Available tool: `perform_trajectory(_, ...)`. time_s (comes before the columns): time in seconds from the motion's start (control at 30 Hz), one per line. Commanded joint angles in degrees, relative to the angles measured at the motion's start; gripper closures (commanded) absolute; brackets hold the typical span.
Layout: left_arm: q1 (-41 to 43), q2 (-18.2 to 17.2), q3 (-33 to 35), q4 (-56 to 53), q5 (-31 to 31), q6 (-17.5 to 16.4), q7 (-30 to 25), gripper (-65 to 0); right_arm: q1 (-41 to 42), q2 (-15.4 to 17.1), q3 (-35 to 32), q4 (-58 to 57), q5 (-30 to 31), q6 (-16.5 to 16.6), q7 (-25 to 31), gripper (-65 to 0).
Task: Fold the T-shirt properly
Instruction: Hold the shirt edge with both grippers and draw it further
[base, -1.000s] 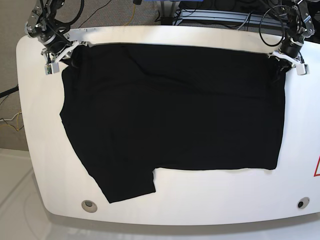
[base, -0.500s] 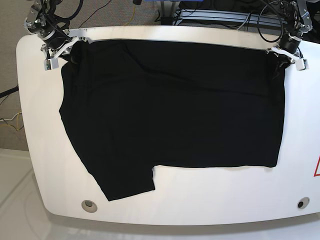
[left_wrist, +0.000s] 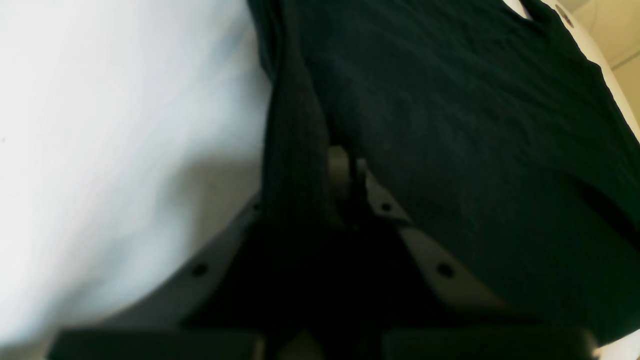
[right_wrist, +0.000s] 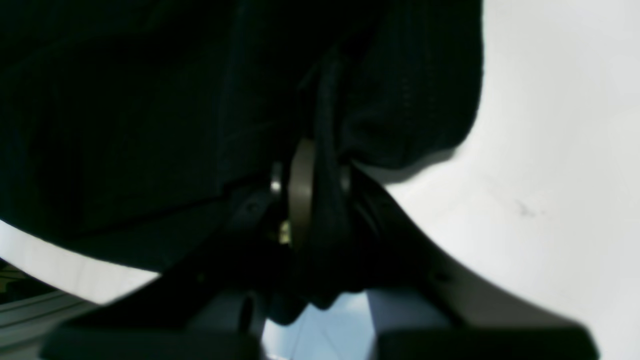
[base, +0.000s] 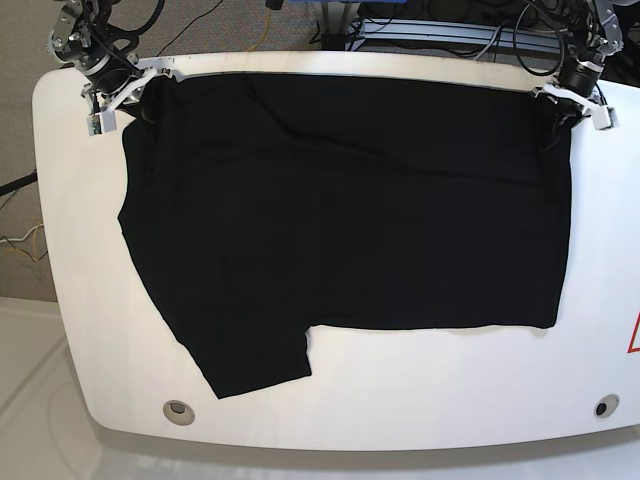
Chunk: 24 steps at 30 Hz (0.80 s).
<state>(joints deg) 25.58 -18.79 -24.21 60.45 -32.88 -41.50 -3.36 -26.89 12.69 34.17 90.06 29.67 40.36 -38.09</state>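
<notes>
At the far corners of the table, both grippers are clamped down tight on cloth, and that's the whole story up there. Over at about eleven o'clock in the base view, the right gripper has its jaws pinched together on the corner of the T-shirt; the right wrist view shows it close up, the right gripper squeezed on a thick bunched ridge of black fabric that runs straight down between the fingers, with a rounded lobe of cloth bulging off toward two o'clock. Across at one o'clock in the base view, the left gripper is nipped shut on the opposite top corner; from the left wrist view the left gripper has its tips nearly meeting, a ribbed fold of the T-shirt draped over them and trailing up toward twelve o'clock. Moving outward, the shirt is spread wide and mostly flat, its top edge running along the far rim between the two grips, light wrinkles fanning from the eleven o'clock corner. One sleeve juts down toward seven o'clock, ending near a small round fitting. All of it rests on the white table, bare along the near edge.
</notes>
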Motion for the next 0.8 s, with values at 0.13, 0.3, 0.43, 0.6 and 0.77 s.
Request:
perform_trajectory(0.13,2.86,0.81,1.48,-2.38,14.47,7.17,27.57,-6.4,-0.75,0.1,0.07,0.0,-3.08,-0.58,-3.72,-3.8)
perform_trajectory(0.3,2.86,0.81,1.31,-2.38,14.47,7.17,27.57,-26.7,-0.67,0.1,-0.02,0.0,-3.08,-0.58,-3.72,-4.9)
perform_trajectory(0.43,2.86,0.81,1.22,-2.38,14.47,7.17,27.57,-40.1,-0.75,0.1,-0.02,0.0,-3.08,-0.58,-3.72,-12.2)
perform_trajectory(0.6,2.77,0.81,1.22,-2.38,14.47,7.17,27.57,-41.5,-0.93,0.02,-0.02,0.0,-3.08,-0.58,-3.72,-22.7)
perform_trajectory(0.77,2.77,0.81,1.13,-2.2,14.38,7.17,27.57,-41.6,-0.93,0.02,-0.02,0.0,-3.08,-0.58,-3.72,-23.3)
